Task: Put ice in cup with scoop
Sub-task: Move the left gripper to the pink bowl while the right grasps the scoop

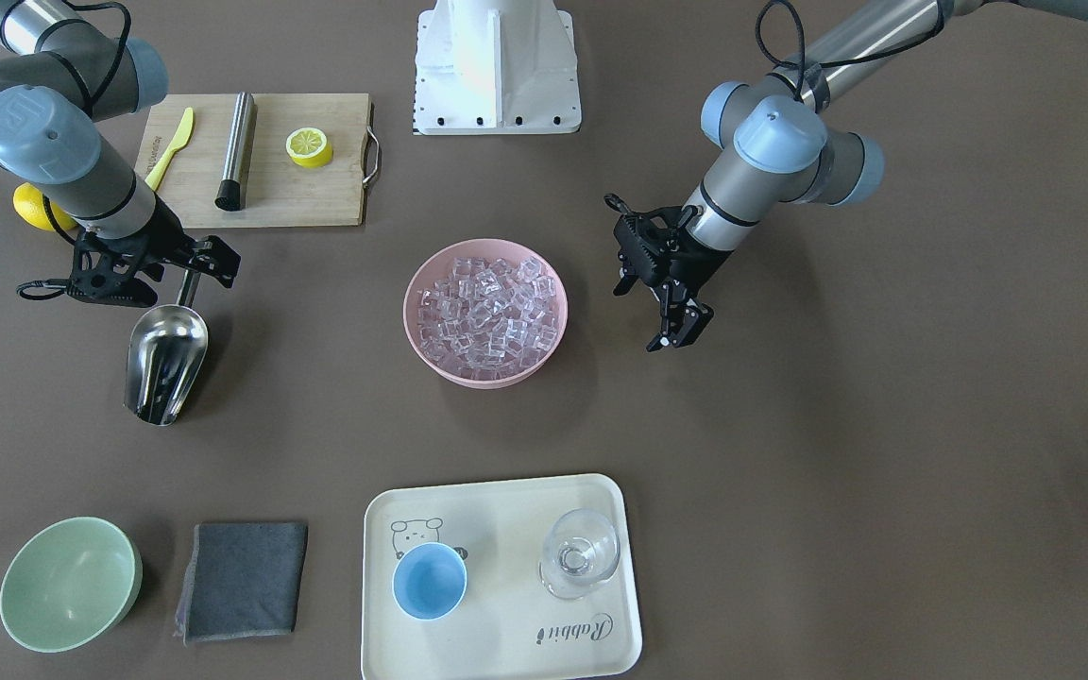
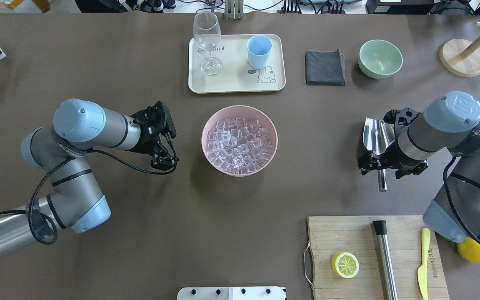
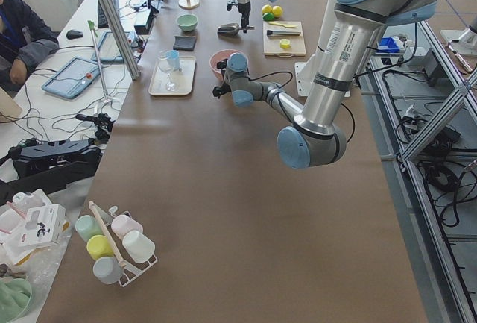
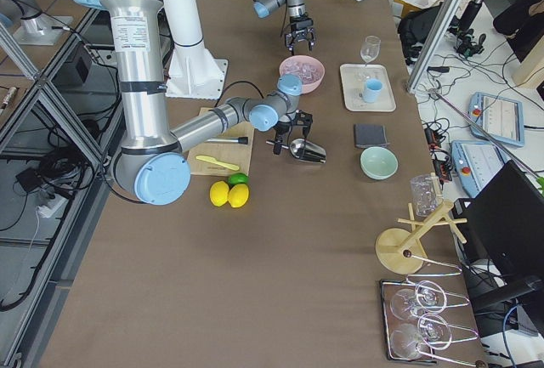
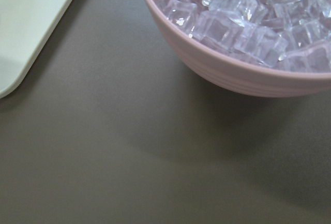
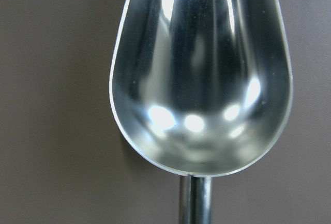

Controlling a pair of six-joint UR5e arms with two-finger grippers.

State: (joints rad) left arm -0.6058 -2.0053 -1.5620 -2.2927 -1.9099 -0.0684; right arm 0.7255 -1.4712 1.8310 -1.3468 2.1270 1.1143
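The ice (image 1: 487, 307) fills a pink bowl (image 1: 409, 307) at the table's middle, also seen in the overhead view (image 2: 240, 141) and the left wrist view (image 5: 232, 12). The light-blue cup (image 1: 429, 581) stands empty on a cream tray (image 1: 506, 510). The steel scoop (image 1: 164, 364) lies on the table, trough up and empty, and fills the right wrist view (image 6: 201, 79). My right gripper (image 1: 176, 279) is open and straddles the scoop's handle from above. My left gripper (image 1: 676, 331) is open and empty, low beside the pink bowl.
A clear glass (image 1: 580, 552) shares the tray. A green bowl (image 1: 67, 584) and grey cloth (image 1: 242, 578) lie beside it. A cutting board (image 1: 298, 194) holds a steel rod (image 1: 237, 149), half lemon (image 1: 309, 146) and yellow knife (image 1: 171, 146).
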